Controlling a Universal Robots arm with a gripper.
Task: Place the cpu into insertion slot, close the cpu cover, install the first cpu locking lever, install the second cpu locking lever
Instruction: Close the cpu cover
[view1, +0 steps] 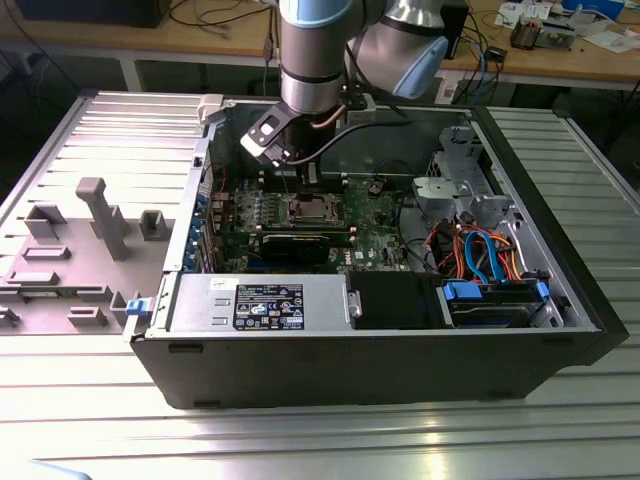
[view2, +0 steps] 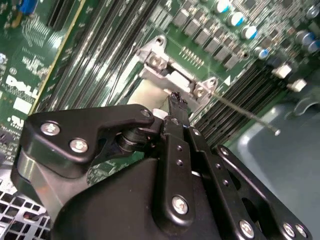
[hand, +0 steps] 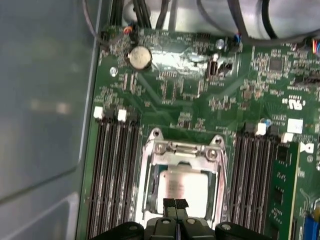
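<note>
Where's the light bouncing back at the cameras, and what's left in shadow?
Exterior view: light streaks white across the ribbed metal table, the computer case's inside is dimmer. First wrist view: glare whitens the green board beside the coin battery, and the cpu shines pale. Second wrist view: the black gripper sits dark against the lit board.

Open air stands straight above the socket (hand: 145, 180), where the claw (hand: 175, 204) hangs with its tips pressed together, but memory slots (hand: 112, 175) flank it on two sides, the black card (view1: 300, 243) lies just beside it, and the drive cage (view1: 465, 175) and cables (view1: 480, 250) crowd the case (view1: 350, 365) toward the exterior view's right.
</note>
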